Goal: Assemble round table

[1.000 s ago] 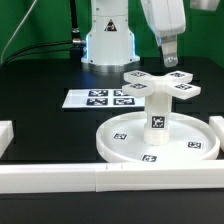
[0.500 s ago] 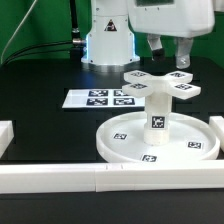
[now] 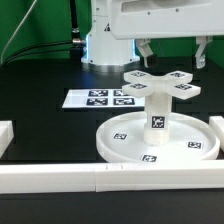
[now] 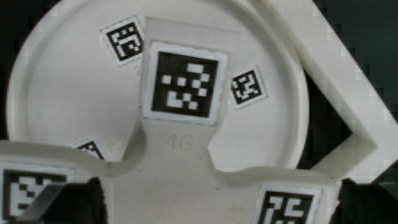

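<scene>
The large round rimmed disc [image 3: 125, 145] lies on the black table. The short thick post [image 3: 158, 112] stands upright at its middle. The cross-shaped piece [image 3: 160, 83] rests flat on top of the post. My gripper [image 3: 174, 52] hangs above the cross piece, open and empty, with one finger [image 3: 145, 49] over its left side and the other over its right side. In the wrist view the cross piece [image 4: 187, 150] fills the foreground and the disc [image 4: 71, 70] lies behind it. My fingers show as dark tips at the lower corners there.
The marker board [image 3: 100, 98] lies left of the disc, towards the robot base [image 3: 108, 42]. White border rails run along the front [image 3: 100, 180], with ends at the exterior view's left [image 3: 5, 135] and right [image 3: 216, 120].
The wrist has turned, so the gripper now faces the exterior camera with both fingers spread wide. It has moved only slightly, still over the cross piece. The parts have not moved.
</scene>
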{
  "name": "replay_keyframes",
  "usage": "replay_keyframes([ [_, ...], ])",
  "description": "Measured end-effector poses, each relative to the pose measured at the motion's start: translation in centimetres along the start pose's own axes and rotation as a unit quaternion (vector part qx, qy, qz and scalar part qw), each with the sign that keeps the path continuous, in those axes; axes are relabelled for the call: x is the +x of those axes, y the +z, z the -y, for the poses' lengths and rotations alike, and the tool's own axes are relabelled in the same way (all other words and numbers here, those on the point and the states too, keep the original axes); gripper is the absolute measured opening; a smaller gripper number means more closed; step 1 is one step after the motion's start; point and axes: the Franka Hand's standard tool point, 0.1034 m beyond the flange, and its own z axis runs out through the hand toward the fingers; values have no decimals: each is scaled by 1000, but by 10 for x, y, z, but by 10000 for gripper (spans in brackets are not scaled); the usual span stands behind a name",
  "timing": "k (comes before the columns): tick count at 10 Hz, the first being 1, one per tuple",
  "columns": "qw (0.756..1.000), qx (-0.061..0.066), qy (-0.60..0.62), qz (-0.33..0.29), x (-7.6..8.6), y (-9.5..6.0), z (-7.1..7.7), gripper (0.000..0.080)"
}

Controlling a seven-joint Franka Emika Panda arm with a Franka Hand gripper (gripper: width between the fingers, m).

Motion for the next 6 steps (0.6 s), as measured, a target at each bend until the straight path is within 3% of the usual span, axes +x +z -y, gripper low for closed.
replay_keyframes([
  [2, 998, 0, -63, 0, 0, 0, 0, 649],
  [4, 980, -21, -199, -9, 3, -3, 2, 649],
  [6, 954, -29, -297, -7, 4, -4, 5, 649],
])
